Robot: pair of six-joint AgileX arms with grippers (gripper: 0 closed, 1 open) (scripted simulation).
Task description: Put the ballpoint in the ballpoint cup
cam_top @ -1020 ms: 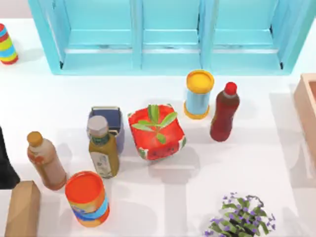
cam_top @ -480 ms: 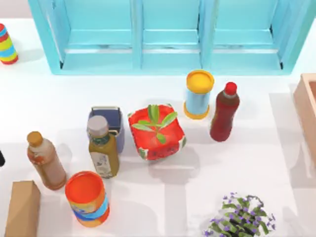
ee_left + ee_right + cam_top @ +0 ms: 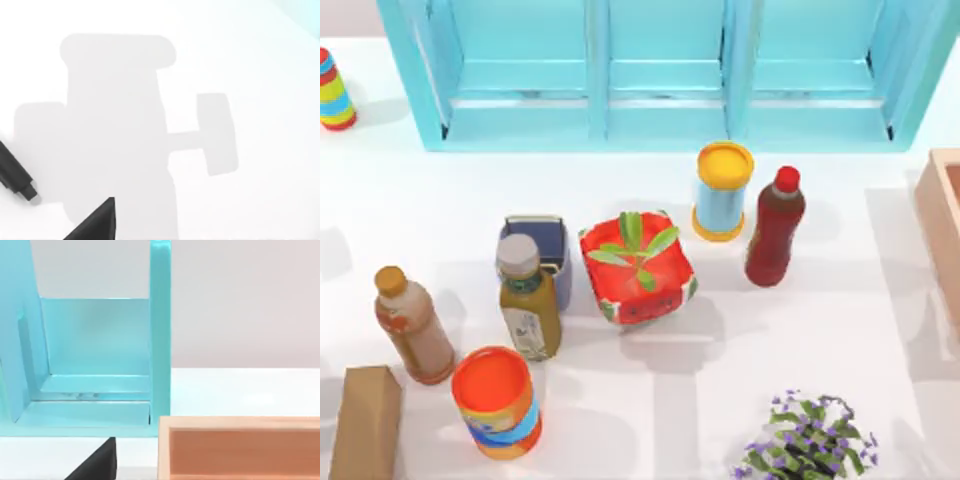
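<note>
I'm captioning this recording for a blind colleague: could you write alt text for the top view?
A small square lavender-blue ballpoint cup stands left of centre on a white table, just behind a green-filled bottle and beside a red watermelon-patterned plant pot. Other bottles, cans and a purple-flowered plant surround them, with a turquoise cabinet at the far edge.

Small square lavender-blue ballpoint cup (image 3: 542, 247), dark blue inside, upright left of centre in the top view, partly hidden by a bottle.
</note>
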